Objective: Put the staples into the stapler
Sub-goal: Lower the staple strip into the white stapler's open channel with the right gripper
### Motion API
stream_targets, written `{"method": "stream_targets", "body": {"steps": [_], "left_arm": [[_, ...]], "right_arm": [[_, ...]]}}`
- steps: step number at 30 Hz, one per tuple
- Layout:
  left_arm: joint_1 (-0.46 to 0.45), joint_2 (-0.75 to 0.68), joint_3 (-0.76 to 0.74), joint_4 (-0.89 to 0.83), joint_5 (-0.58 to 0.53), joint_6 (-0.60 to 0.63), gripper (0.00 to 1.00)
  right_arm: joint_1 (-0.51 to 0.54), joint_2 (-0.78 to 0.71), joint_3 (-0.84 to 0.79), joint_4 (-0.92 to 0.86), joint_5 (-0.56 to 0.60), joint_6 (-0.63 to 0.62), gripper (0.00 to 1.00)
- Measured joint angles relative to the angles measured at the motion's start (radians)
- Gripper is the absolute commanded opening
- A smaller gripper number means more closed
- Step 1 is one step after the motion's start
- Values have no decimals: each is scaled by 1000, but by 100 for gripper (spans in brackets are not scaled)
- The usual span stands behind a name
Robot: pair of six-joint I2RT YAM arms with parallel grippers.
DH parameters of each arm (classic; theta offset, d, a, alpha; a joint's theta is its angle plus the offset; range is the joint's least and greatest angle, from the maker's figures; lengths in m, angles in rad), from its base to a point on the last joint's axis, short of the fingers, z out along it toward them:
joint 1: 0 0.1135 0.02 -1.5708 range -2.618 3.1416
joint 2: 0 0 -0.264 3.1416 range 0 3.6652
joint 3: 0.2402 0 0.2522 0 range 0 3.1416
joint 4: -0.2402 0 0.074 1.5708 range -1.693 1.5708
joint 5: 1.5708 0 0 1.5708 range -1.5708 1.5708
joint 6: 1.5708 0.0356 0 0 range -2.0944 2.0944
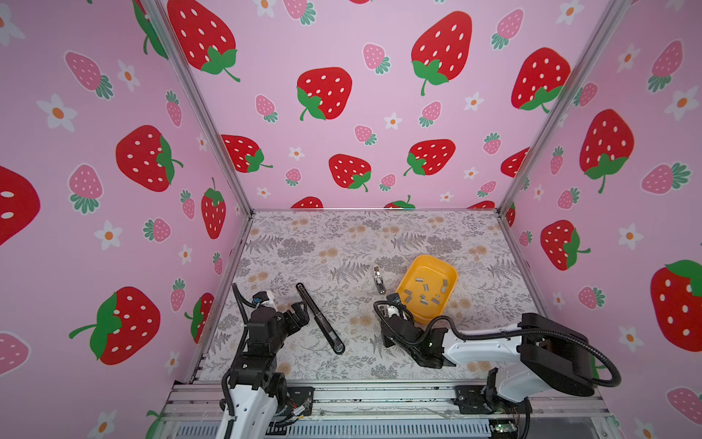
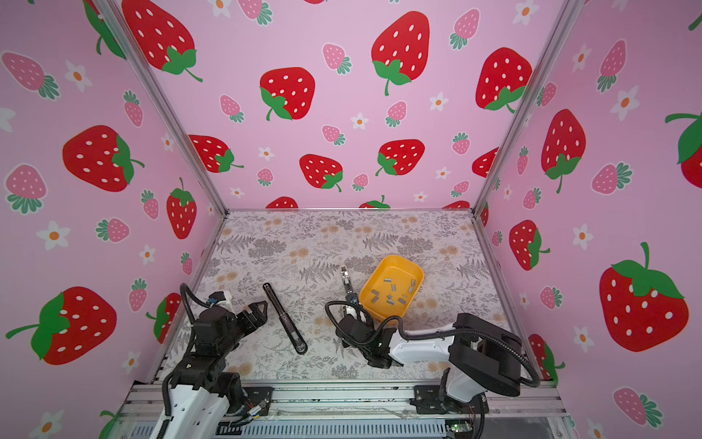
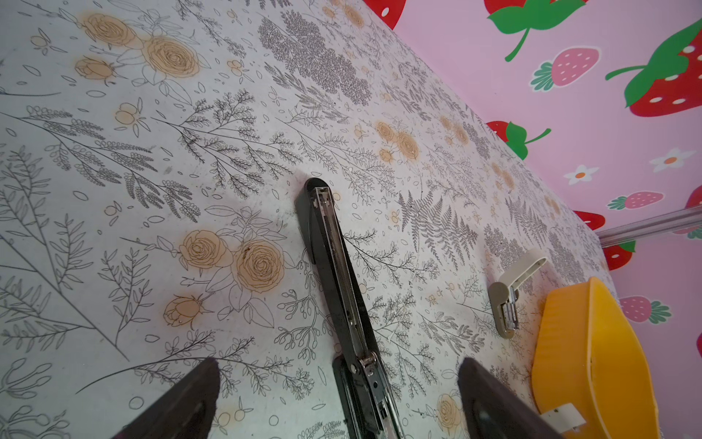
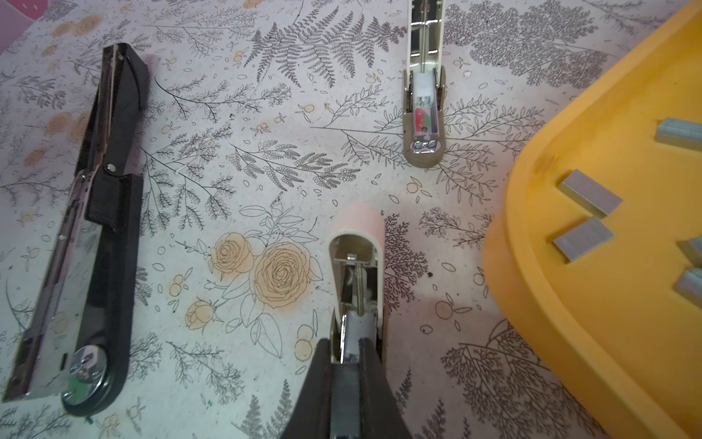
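- The right gripper's (image 4: 347, 355) fingers (image 4: 319, 374) are closed on a short grey staple strip, over the lower end of a small pale stapler (image 4: 355, 243). Its rounded pink-and-cream tip points away from them, and a spring rod shows inside its open shell.
- This stapler sits near the yellow tray (image 1: 437, 266), on the side of the tray that faces the black stapler (image 1: 320, 319).
- In both top views the right gripper is hidden under its own wrist.
- The left gripper's (image 3: 339, 366) fingers (image 3: 190, 395) stand wide apart and hold nothing. In the left wrist view the black stapler runs between them; they do not touch it.
- The black stapler lies folded open and flat on the floral table (image 1: 323, 247), well apart from the yellow tray, with its metal channel facing up.
- The other staples (image 1: 423, 294), about ten short grey strips, lie loose and scattered inside the yellow tray.
- A cream stapler (image 1: 378, 279) lies open just beside the yellow tray, between the tray and the black stapler, and beyond the pink-and-cream stapler's tip.
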Motion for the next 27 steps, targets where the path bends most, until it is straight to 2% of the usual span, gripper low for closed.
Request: {"method": "stream_targets", "body": {"steps": [27], "left_arm": [[-1, -2, 0, 0, 0, -1, 99]], "right_arm": [[5, 25, -4, 1, 5, 25, 11]]}}
